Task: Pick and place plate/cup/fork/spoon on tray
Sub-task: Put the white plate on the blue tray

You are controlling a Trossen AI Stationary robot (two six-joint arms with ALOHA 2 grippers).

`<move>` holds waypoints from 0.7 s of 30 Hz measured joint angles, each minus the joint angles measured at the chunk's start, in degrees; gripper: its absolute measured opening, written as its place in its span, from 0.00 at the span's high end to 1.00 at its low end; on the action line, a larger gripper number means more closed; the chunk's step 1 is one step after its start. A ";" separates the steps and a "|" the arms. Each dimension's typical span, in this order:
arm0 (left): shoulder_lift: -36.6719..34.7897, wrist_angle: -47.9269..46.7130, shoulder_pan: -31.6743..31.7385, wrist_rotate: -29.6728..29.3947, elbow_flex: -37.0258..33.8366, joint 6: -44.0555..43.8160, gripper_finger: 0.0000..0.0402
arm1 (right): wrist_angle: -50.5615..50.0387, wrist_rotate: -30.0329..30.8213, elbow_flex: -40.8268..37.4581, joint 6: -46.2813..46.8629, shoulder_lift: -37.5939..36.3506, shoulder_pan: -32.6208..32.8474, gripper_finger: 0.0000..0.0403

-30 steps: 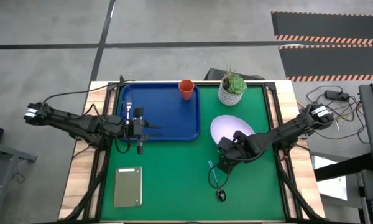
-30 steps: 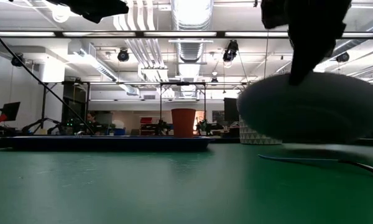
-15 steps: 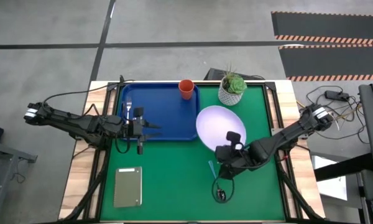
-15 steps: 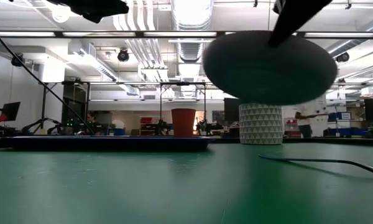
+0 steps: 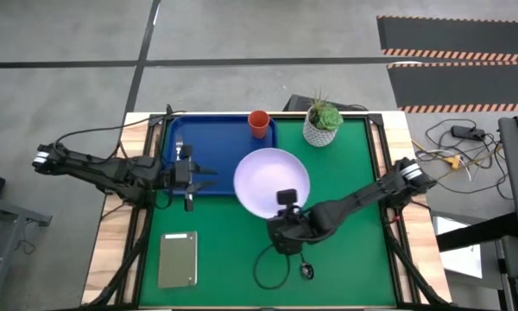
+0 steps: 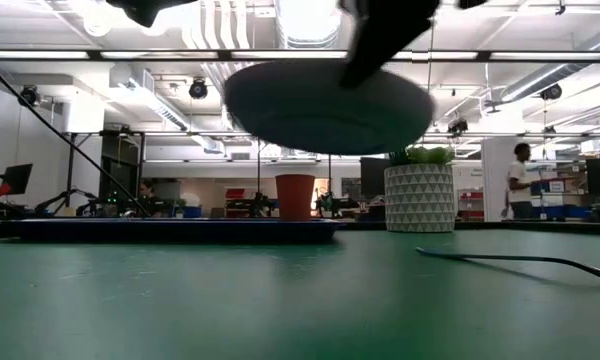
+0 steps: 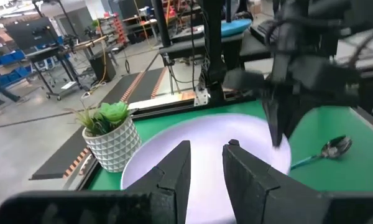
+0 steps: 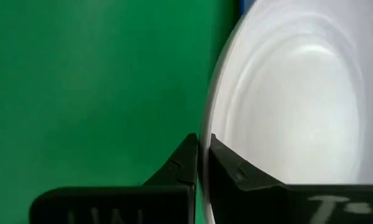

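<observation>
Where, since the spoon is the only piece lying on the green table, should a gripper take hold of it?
By the middle of its blue handle, from straight above, fingers straddling it. The spoon lies flat on the table, so a side approach probably won't get under it, and the narrow handle suits a pinch better than the rounded bowl.

So the right pincer (image 5: pixel 284 210) now has the plate (image 5: pixel 271 182) way further left, hanging over the tray (image 5: pixel 211 154) edge instead of beside the plant pot (image 5: pixel 323 125).
</observation>
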 joint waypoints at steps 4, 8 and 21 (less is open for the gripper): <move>-1.51 -0.06 -0.04 0.00 -0.22 -0.83 0.81 | 0.45 -4.17 5.00 -5.83 3.72 -2.89 0.98; -2.38 -0.16 -0.04 0.02 -0.22 -2.22 0.81 | 0.94 -5.30 9.50 -12.43 6.76 -5.55 0.98; -2.79 -0.60 -0.04 0.02 -0.27 -2.37 0.81 | 3.06 -12.95 23.17 -29.36 19.32 -13.20 0.98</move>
